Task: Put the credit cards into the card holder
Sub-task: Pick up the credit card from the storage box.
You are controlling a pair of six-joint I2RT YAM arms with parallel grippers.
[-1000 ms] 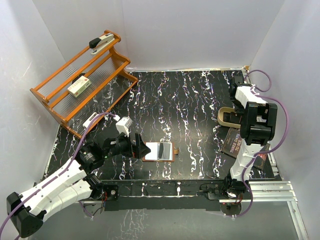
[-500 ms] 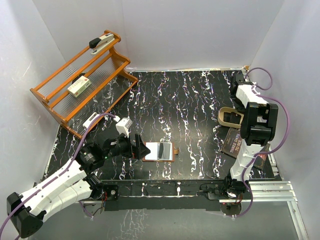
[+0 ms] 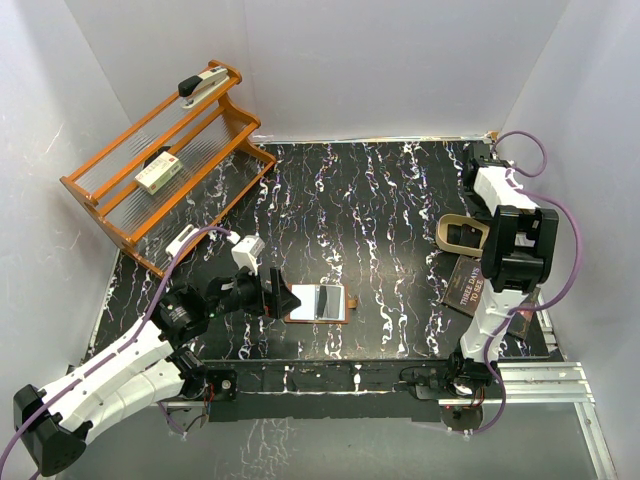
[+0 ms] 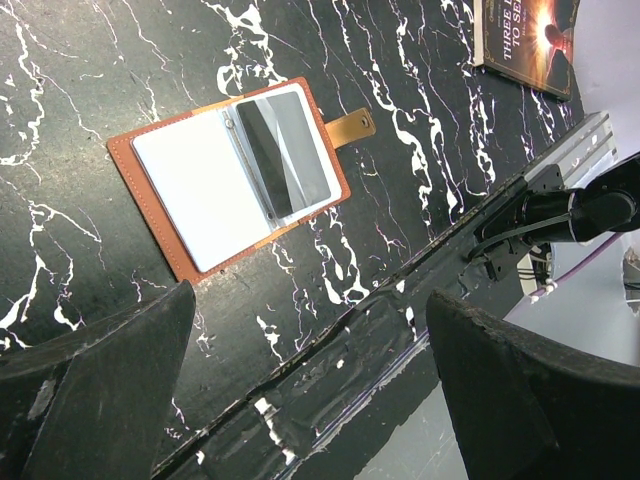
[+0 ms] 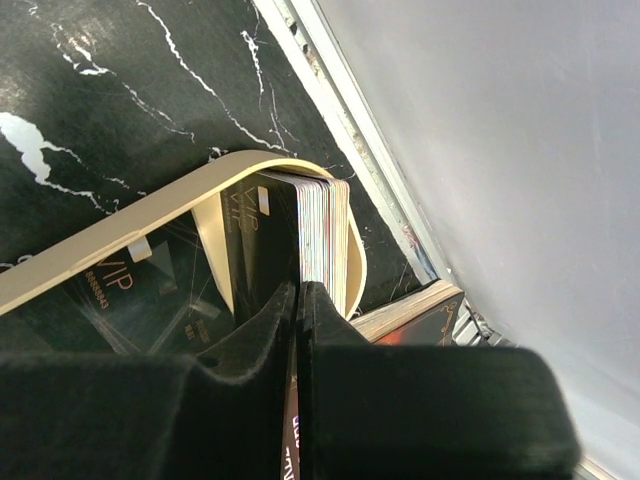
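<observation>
The brown card holder point(image 3: 318, 302) lies open near the table's front middle, snap tab to the right. In the left wrist view it point(image 4: 150, 170) holds a white card point(image 4: 195, 190) in the left pocket and a darker grey card point(image 4: 285, 150) in the right one. My left gripper point(image 3: 287, 299) is open and empty just left of it, fingers spread wide point(image 4: 310, 300). My right gripper point(image 5: 298, 292) is shut on a thin card held edge-on, beside a stack of credit cards point(image 5: 325, 235) standing in a tan curved stand point(image 5: 120, 235). In the top view its fingers are hidden under the right arm point(image 3: 515, 240).
The tan stand point(image 3: 462, 232) sits at the right, with a dark lettered book point(image 3: 468, 285) in front of it. An orange rack point(image 3: 165, 160) at the back left carries a white-and-green box point(image 3: 158, 173) and a stapler point(image 3: 200, 85). White walls enclose the table.
My right arm has risen slightly, uncovering more of the tan stand. My left arm and the card holder have not moved.
</observation>
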